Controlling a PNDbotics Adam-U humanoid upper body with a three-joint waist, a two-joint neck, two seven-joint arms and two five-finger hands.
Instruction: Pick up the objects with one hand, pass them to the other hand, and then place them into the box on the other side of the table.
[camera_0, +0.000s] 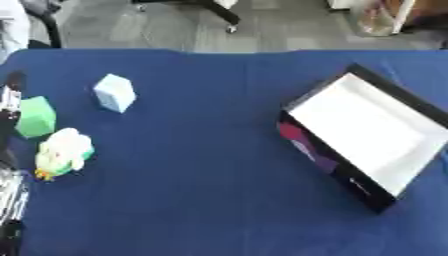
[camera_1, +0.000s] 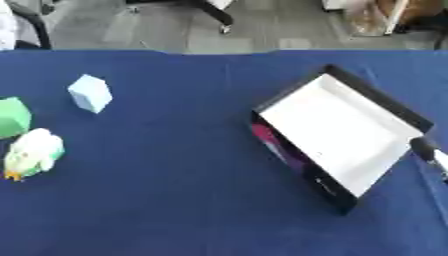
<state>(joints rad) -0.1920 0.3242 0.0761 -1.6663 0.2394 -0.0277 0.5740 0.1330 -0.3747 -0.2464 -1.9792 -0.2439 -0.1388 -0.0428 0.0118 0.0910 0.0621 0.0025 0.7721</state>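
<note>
Blue table (camera_0: 201, 190) carries a white-lined box (camera_0: 372, 131) holding nothing; finger positions cannot be told.

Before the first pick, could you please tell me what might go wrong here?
The green block and the white toy sit close together at the table's left edge, so grasping one may nudge the other off. The box lies askew, tilted on the cloth; a drop near its rim might miss.

blue table (camera_0: 201, 190), box (camera_0: 372, 130), two blocks (camera_0: 115, 92), toy (camera_0: 63, 152)
</note>
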